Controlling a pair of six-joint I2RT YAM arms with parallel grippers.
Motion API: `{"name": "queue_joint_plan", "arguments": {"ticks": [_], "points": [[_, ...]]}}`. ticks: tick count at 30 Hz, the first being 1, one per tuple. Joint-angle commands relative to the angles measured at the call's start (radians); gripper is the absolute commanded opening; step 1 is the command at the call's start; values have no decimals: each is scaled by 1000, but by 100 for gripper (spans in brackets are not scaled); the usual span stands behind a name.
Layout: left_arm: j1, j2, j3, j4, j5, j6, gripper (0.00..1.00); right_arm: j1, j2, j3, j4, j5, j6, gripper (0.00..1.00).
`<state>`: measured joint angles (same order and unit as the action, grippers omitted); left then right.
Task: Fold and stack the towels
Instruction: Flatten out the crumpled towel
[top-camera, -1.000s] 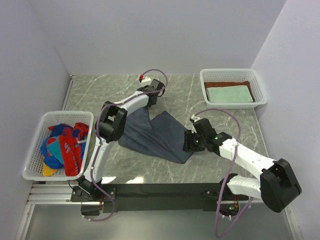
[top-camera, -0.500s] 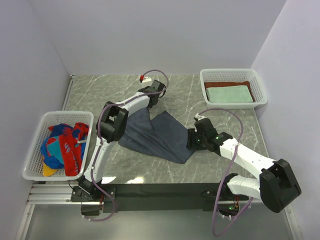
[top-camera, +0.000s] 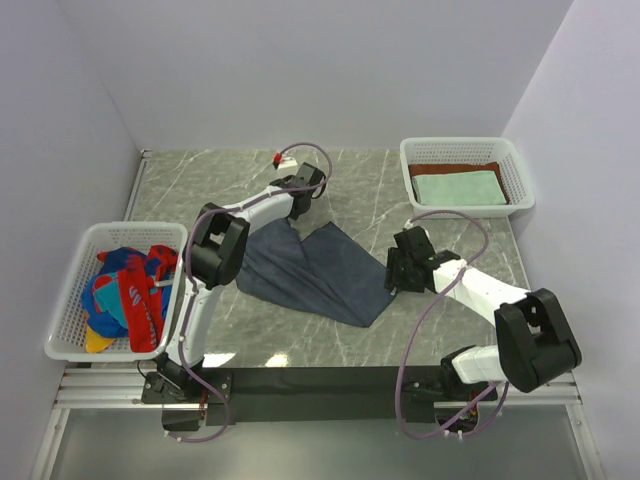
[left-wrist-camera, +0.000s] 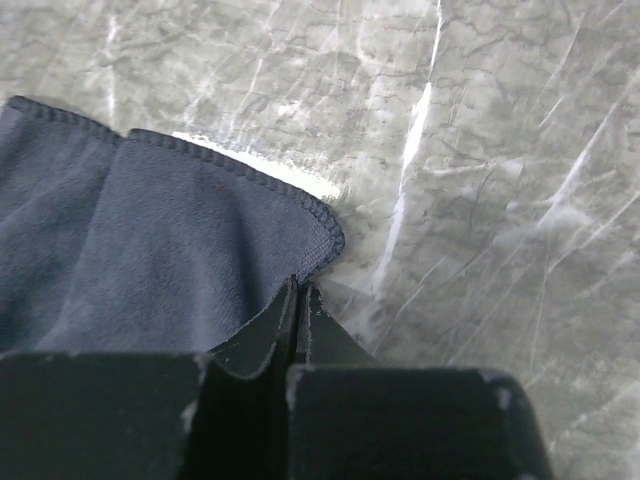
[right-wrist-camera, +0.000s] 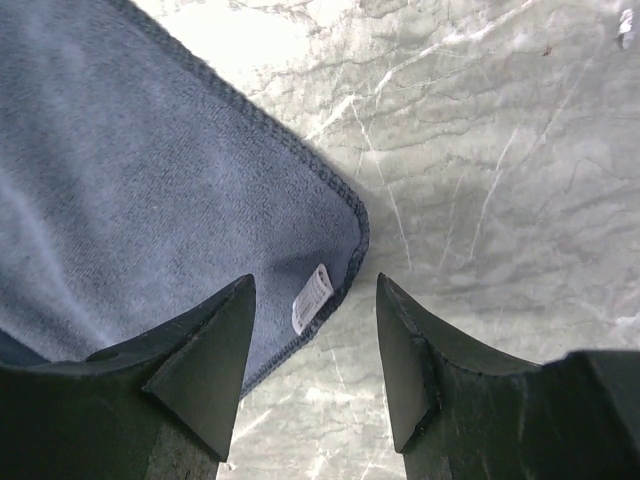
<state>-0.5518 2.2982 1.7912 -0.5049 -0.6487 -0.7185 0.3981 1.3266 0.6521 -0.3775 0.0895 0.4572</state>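
Left fingers (left-wrist-camera: 250, 352) pressed together; right fingers (right-wrist-camera: 205, 365) apart.

Two baskets were counted, a left basket (top-camera: 70, 300) and a right basket (top-camera: 465, 147). Three towels were told apart: one blue towel (top-camera: 320, 270), one green towel (top-camera: 458, 187), one brown towel (top-camera: 452, 168). The patterned towels (top-camera: 125, 290) could not be counted. Two arms were noted, a left arm (top-camera: 250, 207) and a right arm (top-camera: 485, 292).

Slate-blue towel (top-camera: 318, 268): rumpled, partly spread mid-table (top-camera: 200, 190). Mint-green towel (top-camera: 458, 187): folded flat atop rust-brown towel (top-camera: 450, 167), right basket (top-camera: 460, 143). Patterned towels (top-camera: 125, 290): heaped, left basket (top-camera: 130, 228).
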Motion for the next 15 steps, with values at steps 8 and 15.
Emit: {"name": "queue_joint_plan", "arguments": {"ticks": [8,15], "points": [[4,-126,-33,3,1,8,1,-31,80,41,57,23,72,52],[30,-169,-67,9,15,21,1,-36,102,34,92,38,89,24]]}}
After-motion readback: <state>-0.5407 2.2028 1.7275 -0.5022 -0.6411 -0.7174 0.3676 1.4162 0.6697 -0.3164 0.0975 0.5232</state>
